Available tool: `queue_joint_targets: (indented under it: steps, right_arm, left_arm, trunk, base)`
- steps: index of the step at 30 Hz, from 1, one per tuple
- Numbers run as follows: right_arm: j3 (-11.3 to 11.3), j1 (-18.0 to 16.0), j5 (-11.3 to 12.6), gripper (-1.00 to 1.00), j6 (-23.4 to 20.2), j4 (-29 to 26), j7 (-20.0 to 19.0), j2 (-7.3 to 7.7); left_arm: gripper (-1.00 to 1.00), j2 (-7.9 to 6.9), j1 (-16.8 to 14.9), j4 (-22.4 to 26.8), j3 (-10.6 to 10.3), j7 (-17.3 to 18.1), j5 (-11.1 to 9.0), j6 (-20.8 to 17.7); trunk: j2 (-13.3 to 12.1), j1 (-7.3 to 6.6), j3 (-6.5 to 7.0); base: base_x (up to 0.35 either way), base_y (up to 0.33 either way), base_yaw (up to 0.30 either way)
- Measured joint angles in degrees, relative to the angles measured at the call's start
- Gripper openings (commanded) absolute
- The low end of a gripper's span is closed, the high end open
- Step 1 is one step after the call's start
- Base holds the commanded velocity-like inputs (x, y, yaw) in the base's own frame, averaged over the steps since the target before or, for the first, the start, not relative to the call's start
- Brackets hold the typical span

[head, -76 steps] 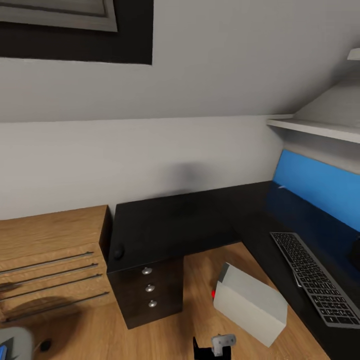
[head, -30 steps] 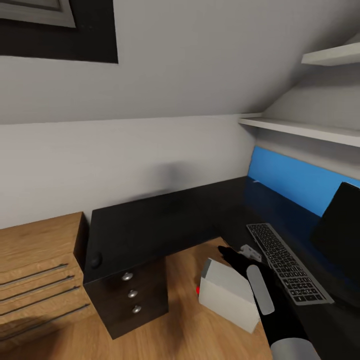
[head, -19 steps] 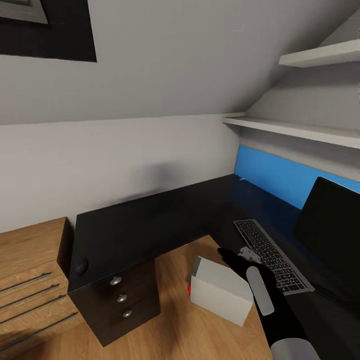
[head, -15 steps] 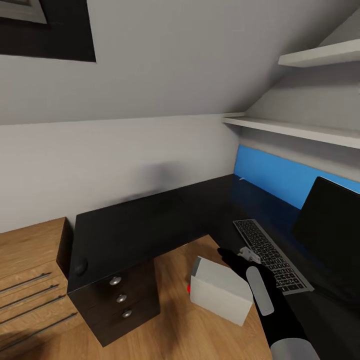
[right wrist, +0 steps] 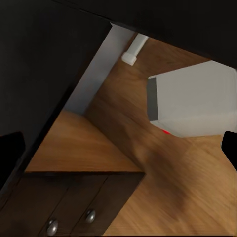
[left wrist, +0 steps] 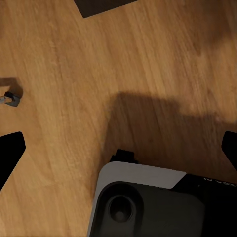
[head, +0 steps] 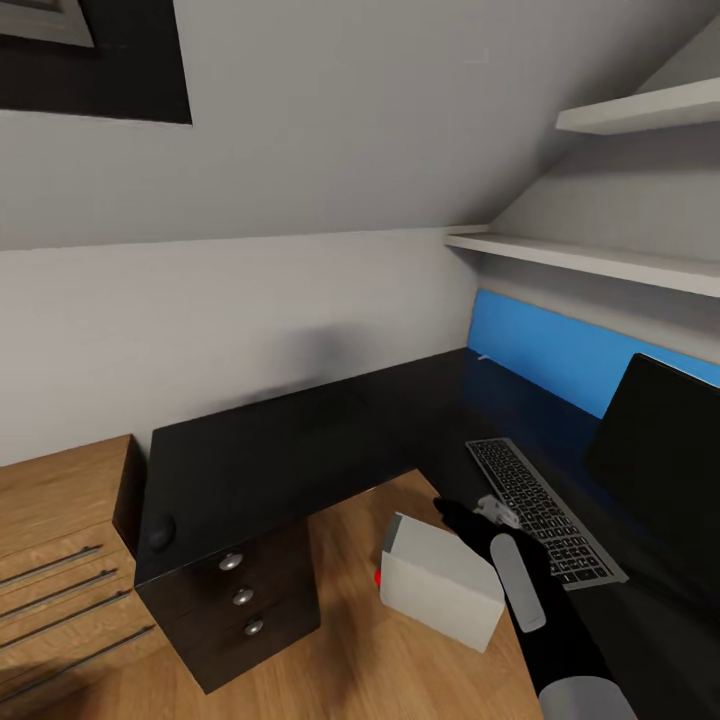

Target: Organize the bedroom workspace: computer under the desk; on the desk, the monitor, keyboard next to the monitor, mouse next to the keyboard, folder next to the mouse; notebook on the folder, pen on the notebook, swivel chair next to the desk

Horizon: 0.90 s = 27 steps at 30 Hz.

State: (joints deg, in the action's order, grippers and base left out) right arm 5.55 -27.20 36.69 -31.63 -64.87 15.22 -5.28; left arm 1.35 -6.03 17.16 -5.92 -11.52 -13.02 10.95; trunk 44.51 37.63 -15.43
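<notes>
A long black L-shaped desk [head: 300, 440] with dark drawers and round silver knobs fills the corner of a room under a sloping grey ceiling. On its right-hand wing lies a slim dark grey keyboard [head: 540, 510] with low black keys, and just beyond it stands a wide monitor [head: 655, 450] with a black screen, cut off by the picture's right edge so that its stand and base cannot be seen. A bright blue panel [head: 560, 355] runs along the wall behind that wing. On the wooden floor [head: 400, 660] in the desk's inner corner sits a small pale grey box-shaped computer [head: 440, 585] with a darker front face and a small red mark; it stands in the open, beside the drawers, not beneath the desktop. The robot's black right arm reaches in from the lower right, its right gripper [head: 470, 512] hovering above the computer's far edge, close to the keyboard's near end; from the head view its fingers are too small and dark to judge. In the right wrist view, black fingertips [right wrist: 10, 150] sit at opposite edges, so that gripper is spread wide, holding nothing. The left gripper [left wrist: 118, 153] is likewise spread wide and holding nothing over bare floor. A light wooden low cabinet [head: 60, 560] is partly cropped at left. No writing is readable anywhere except part of a label on the robot's base.
</notes>
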Motion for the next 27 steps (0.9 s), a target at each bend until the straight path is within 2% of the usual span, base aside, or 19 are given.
queue_joint_targets:
  steps: [7,14,27]
  right_arm:
    - [-0.01,0.01,0.07,1.00,0.02,0.52,-0.04,-0.06]
    - [-0.09,0.01,0.23,1.00,0.09,2.47,-0.12,-0.11]
    - [-0.01,0.01,0.25,1.00,0.79,2.80,-0.12,-0.12]
  left_arm:
    - [1.00,0.00,-0.01,-0.02,0.00,0.01,0.00,0.01]
    - [1.00,0.00,-0.01,-0.02,0.00,0.01,0.00,0.01]
    - [1.00,-0.07,-0.01,-0.02,0.00,0.01,0.00,0.01]
  trunk:
    - [0.00,0.00,0.05]
    - [0.00,0.00,0.20]
    - [0.00,0.00,0.50]
  base:
    - [0.000,0.000,-0.143]
    - [0.000,0.000,-0.239]
    - [0.000,0.000,-0.253]
